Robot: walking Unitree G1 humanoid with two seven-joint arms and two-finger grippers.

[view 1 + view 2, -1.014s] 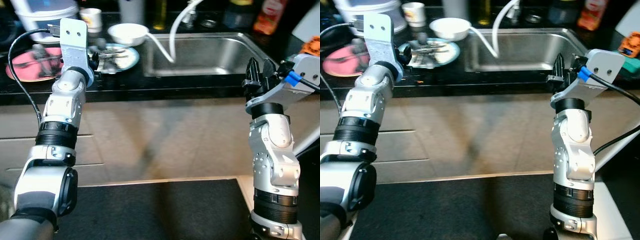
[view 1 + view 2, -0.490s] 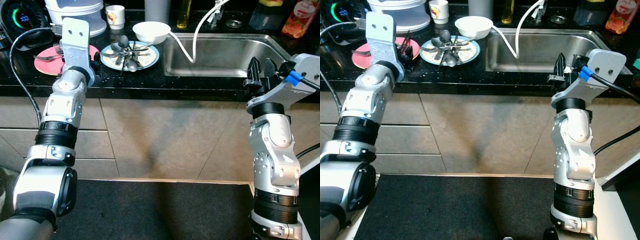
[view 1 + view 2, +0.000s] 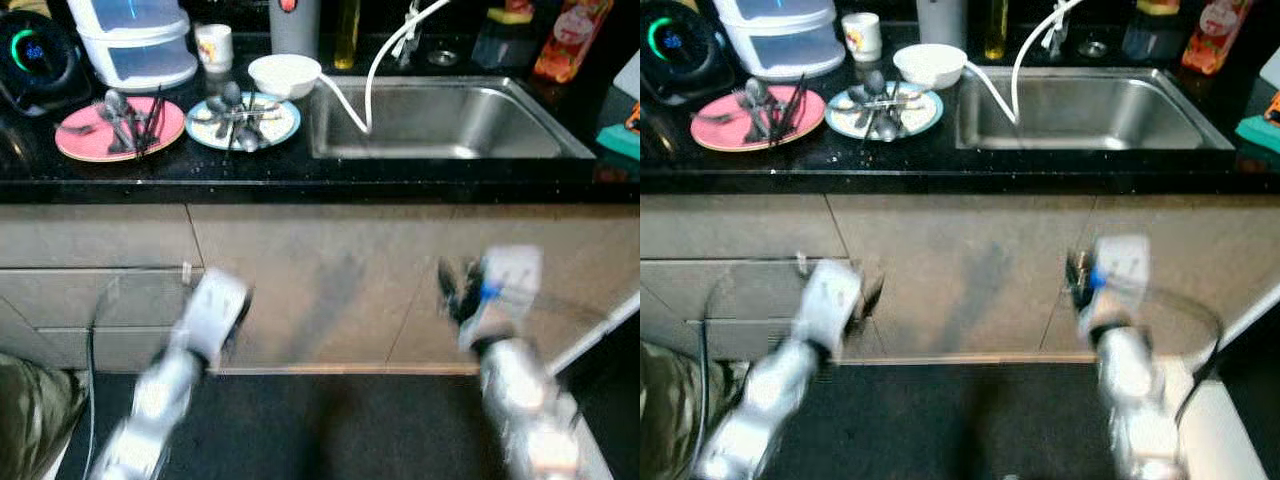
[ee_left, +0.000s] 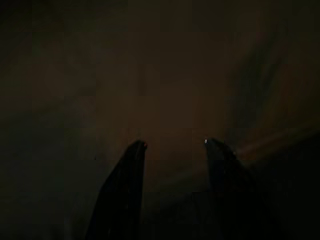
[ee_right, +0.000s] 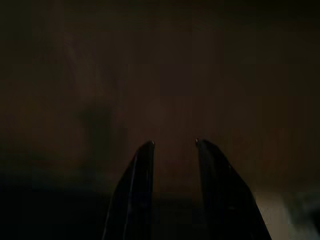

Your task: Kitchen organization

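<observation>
Your two arms blur low before the cabinet fronts, below a black stone counter [image 3: 300, 165].

Eye views show a pink plate [image 3: 120, 128] and a pale plate [image 3: 243, 120], both heaped with cutlery, beside the steel sink [image 3: 440, 120]. Dark wrist views show your left end effector [image 4: 172, 145] and right end effector [image 5: 174, 145] each parted narrowly, empty.

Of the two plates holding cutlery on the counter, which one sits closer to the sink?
The pale blue-rimmed plate, loaded with spoons, just in front of the white bowl. The pink plate lies farther from the sink, on the robot's left.
</observation>
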